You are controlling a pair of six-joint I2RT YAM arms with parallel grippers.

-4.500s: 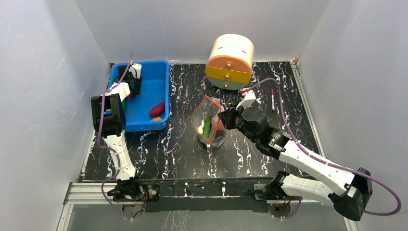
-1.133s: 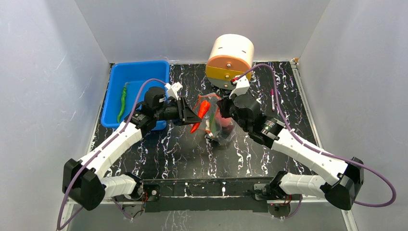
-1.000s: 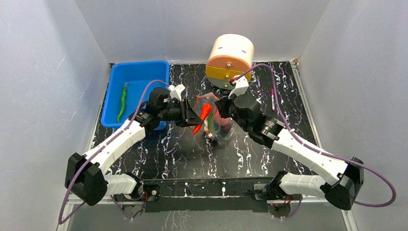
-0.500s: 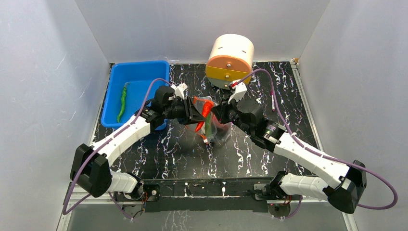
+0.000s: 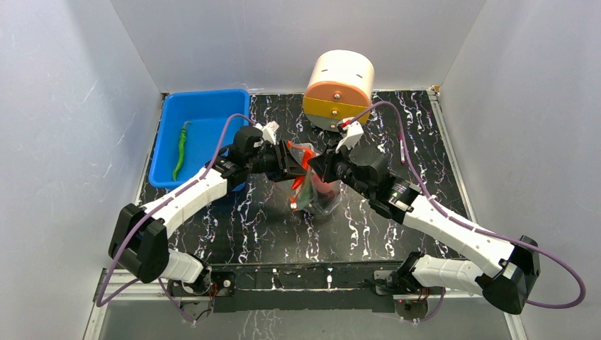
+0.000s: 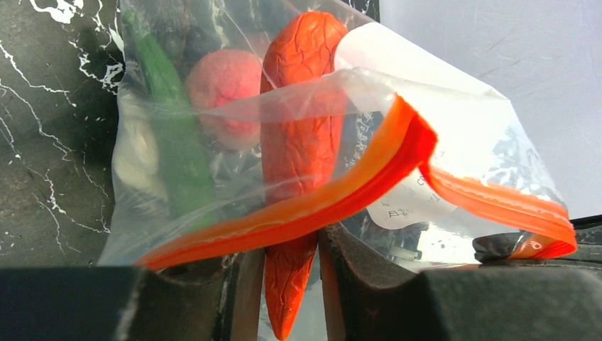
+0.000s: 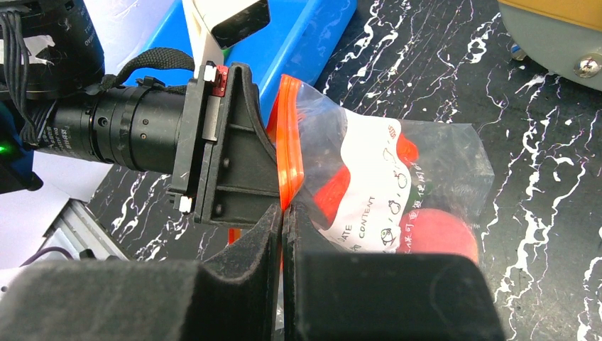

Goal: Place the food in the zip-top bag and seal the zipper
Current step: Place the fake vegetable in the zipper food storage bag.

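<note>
Pinching the narrow tip of a wrinkled red toy chili (image 6: 298,142) between its two black fingers, the left gripper (image 6: 289,259) holds the chili's thick end inside the mouth of the clear crinkly zip-top bag (image 6: 461,142), just ahead of those fingers. The thin orange-red zipper strip (image 6: 355,192) crosses the chili. A pink-red round fruit (image 6: 223,89) and a long green pepper (image 6: 174,142) lie deeper inside. The right gripper (image 7: 282,220), fingers pressed together, clamps the strip's edge.
</note>
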